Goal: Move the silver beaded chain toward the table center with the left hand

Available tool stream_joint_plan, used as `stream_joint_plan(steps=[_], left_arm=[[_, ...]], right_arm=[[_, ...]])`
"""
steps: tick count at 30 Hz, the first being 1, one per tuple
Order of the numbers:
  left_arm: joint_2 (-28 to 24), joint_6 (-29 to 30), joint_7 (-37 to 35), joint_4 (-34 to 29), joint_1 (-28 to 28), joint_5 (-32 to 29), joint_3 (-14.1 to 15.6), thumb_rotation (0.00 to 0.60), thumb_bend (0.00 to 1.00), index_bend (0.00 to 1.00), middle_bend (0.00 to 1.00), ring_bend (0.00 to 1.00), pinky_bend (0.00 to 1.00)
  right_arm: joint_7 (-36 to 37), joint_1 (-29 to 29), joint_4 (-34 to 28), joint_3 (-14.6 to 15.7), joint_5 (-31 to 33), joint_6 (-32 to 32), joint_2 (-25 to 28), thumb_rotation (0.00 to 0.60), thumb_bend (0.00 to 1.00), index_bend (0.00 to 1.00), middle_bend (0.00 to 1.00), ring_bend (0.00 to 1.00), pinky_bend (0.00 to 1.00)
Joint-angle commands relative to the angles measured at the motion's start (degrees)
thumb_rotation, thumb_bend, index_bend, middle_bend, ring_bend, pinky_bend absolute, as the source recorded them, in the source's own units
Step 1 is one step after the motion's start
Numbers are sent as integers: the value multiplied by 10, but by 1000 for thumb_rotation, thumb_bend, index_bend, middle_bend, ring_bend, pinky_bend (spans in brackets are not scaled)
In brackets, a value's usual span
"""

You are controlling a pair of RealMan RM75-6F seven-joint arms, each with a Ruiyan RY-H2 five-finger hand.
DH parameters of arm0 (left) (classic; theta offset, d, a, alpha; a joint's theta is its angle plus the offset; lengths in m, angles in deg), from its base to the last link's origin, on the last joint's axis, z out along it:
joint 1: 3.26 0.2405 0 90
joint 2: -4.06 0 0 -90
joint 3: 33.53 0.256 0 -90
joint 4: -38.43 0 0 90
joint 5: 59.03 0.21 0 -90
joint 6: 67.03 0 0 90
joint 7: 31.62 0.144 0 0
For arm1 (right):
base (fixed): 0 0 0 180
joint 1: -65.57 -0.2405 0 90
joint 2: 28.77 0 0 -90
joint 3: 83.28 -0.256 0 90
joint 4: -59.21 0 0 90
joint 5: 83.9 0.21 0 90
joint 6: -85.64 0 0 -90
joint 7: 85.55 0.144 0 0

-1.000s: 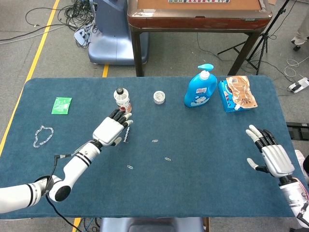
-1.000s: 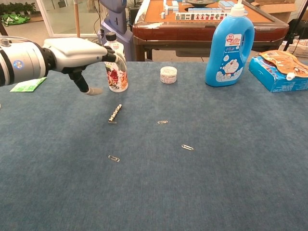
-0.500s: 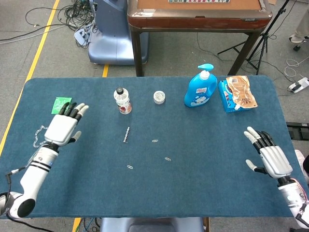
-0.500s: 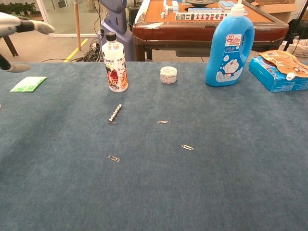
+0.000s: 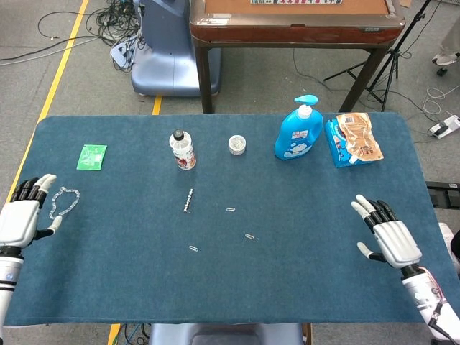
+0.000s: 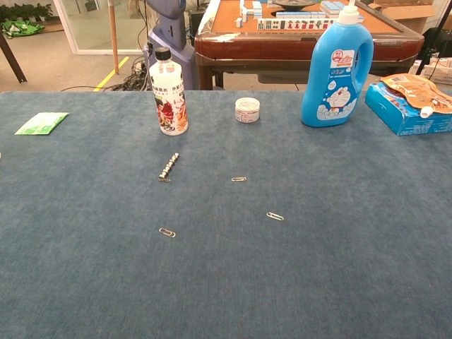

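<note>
Head view looks steeply down over the blue table (image 5: 302, 287); chest view faces level across it, nearer, sharing its middle

Blue-clothed table (image 5: 302, 244): bottle (image 5: 182, 149), paperclips (image 5: 249, 236)

Probably lab: floor cables (image 5: 108, 18), tripod (image 5: 392, 54)

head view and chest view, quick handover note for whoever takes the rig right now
Left hand: open, holds nothing, at the table's left edge beside the bead chain.
Right hand: open, holds nothing, at the right edge.
Small bottle stands upright at mid-back; the metal piece lies in front of it, untouched.
Done: nothing shows as moved or held.
Left: probably any grasp, starting afresh.
</note>
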Motion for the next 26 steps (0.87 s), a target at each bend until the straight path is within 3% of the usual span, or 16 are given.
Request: stream_joint_plan(steps=[1, 11, 26], left_arm=[[14, 15, -23, 33, 27, 9, 3, 600, 362, 16, 0, 0, 0], [42, 25, -44, 79, 50, 35, -9, 600, 362, 16, 0, 0, 0], [44, 19, -19, 87, 62, 59, -20, 600, 362, 18, 0, 0, 0]], right_arm=[[-6, 0, 0, 1, 2, 2, -3, 600, 305, 0, 0, 0, 0], [-21, 6, -9, -2, 3, -14, -2, 600, 304, 0, 0, 0, 0], [-18, 1, -13, -2, -4, -11, -3, 600, 304, 0, 0, 0, 0]])
